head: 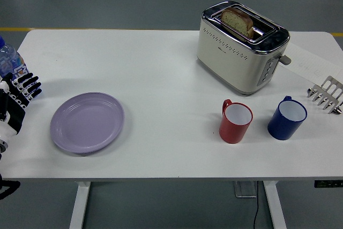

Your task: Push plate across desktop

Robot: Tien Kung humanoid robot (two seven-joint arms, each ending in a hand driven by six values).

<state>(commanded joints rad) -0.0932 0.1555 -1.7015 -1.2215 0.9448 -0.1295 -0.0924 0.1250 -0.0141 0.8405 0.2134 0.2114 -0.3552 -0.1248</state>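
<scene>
A lilac plate (87, 122) lies flat on the white table (161, 68), left of centre and near the front edge. My left hand (19, 96) comes in at the picture's left edge, a short way left of the plate and not touching it. Its fingers (29, 87) are spread and hold nothing. My right hand is out of view.
A cream toaster (241, 46) with a slice of bread in one slot stands at the back right. A red mug (236, 122) and a blue mug (287, 118) stand in front of it. A metal rack (327, 95) sits at the right edge. A water bottle (9, 60) stands at the left edge.
</scene>
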